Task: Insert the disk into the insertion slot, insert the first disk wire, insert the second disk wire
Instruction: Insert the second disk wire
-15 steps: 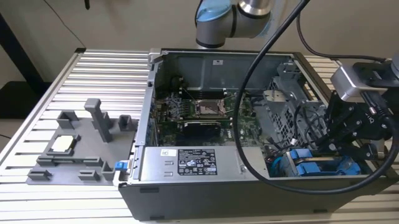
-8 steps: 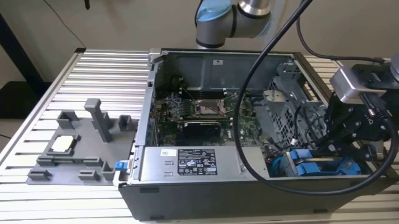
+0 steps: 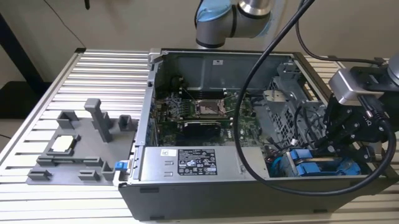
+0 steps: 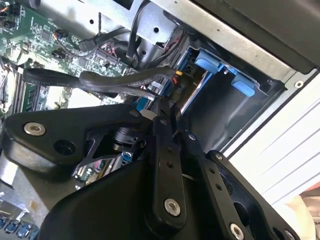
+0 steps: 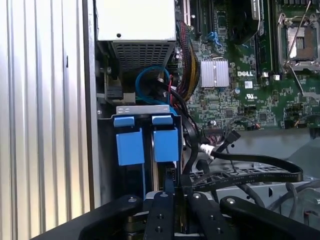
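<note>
Quick look at the rig: the open PC case was lying on its side on the slatted metal table, with the arm reaching down into the corner at the exterior view's right, nearest the camera. The gripper was parked right over the drive slot, basically on top of the blue tabs that stick out of it. Honestly I couldn't tell what the gripper was closed on; in both wrist views its tip was buried among the wiring beside the bay. As far as I could make out, the disk was already down inside the slot, just a silvery strip between the blue plastic bits, though I wouldn't swear to how fully it was seated. A bundle of flat black cables ran from the motherboard side across to just beside the gripper, and a blue cable loop curled between the slot and the power supply box. That box sat along the near wall of the case, next to the slot. The CPU socket was well apart from all this, in the middle of the board. Off at the exterior view's left, a grey holder tray sat on the table with a small white piece in it.
</note>
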`<state>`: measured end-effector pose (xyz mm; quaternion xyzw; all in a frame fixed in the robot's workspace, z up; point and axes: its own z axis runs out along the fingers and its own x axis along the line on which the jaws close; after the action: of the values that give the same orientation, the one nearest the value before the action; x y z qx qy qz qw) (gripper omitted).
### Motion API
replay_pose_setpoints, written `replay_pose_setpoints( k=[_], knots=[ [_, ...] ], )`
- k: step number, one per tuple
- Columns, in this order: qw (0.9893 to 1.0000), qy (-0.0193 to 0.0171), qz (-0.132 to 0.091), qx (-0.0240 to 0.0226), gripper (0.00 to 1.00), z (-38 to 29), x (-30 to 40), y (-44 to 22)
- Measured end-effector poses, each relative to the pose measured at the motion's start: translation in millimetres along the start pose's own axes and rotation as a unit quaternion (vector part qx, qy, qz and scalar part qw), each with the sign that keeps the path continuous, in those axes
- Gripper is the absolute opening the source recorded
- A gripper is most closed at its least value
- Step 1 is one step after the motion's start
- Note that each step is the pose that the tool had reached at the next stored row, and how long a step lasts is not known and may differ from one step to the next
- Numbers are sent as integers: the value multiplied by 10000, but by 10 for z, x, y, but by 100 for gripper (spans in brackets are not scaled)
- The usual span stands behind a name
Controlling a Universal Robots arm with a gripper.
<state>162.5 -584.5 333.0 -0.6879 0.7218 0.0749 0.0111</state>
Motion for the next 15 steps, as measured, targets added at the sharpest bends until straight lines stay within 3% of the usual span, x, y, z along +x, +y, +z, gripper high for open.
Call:
replay_pose_setpoints(
  k=[3,4,9,15],
  knots=[
    [10000,-15,0,-13,18,-14,-1,1],
    [10000,-14,0,-15,24,-46,-5,4],
    [10000,-7,2,-17,24,-198,-23,18],
    [10000,-6,1,-17,24,-429,-50,40]
  ],
)
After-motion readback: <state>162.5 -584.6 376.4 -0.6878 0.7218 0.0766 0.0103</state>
